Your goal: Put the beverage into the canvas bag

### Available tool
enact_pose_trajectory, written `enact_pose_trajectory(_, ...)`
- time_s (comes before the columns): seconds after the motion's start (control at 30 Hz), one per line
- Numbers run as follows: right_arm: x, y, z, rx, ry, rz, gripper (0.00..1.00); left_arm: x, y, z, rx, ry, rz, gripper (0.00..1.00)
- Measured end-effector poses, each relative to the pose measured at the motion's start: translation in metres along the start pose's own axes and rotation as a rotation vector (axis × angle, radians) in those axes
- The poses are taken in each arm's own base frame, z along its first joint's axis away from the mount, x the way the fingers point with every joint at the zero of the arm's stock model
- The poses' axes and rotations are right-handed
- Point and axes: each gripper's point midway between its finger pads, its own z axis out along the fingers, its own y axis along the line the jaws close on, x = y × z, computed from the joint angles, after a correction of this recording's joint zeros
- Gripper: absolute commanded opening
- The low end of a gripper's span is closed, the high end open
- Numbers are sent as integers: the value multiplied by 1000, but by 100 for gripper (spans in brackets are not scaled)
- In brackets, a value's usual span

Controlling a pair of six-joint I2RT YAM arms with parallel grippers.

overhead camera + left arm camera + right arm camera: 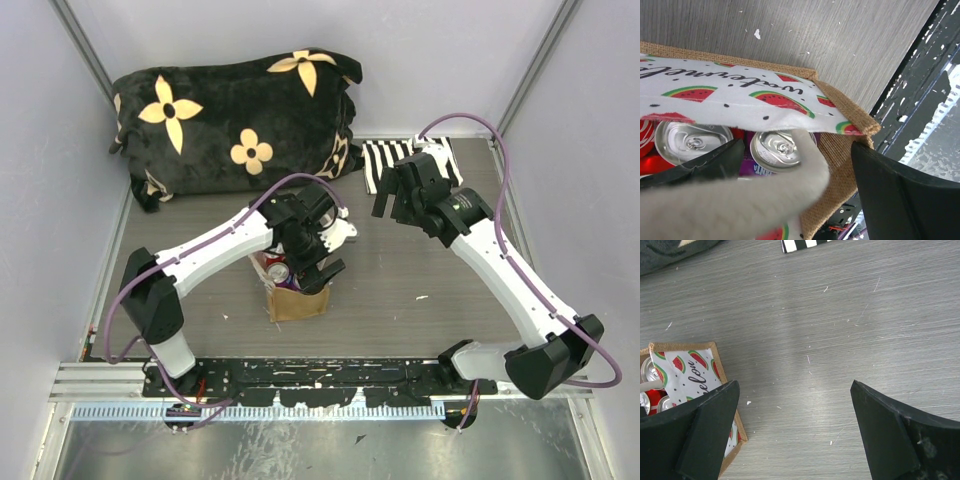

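The tan canvas bag [298, 302] stands upright near the table's front middle. In the left wrist view its burlap wall [837, 150] and watermelon-print lining [740, 95] show. Inside stand a purple can [774, 149], a silver-topped can [692, 141] and a red can [645, 132]. A cream handle [765, 195] crosses in front of the purple can. My left gripper [315, 268] hovers over the bag's mouth with its jaws wide apart, one finger [900, 195] outside the bag wall. My right gripper [405, 195] is open and empty above bare table, right of the bag [690, 370].
A black pillow with cream flowers [235, 120] lies across the back left. A black-and-white striped cloth [410, 160] lies at the back right and shows at the top of the right wrist view [805, 244]. Grey walls enclose the table on three sides.
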Motion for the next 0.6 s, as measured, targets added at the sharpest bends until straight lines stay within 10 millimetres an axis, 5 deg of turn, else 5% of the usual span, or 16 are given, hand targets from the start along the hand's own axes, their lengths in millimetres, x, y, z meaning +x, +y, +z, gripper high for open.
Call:
enact_pose_trajectory(0.37, 2, 2, 3, -1, 13, -4, 99, -8, -10, -28, 6, -64, 32, 98)
enact_pose_trajectory(0.6, 0, 3, 3, -5, 6, -2, 100, -16, -8, -68, -24, -185, 16, 98)
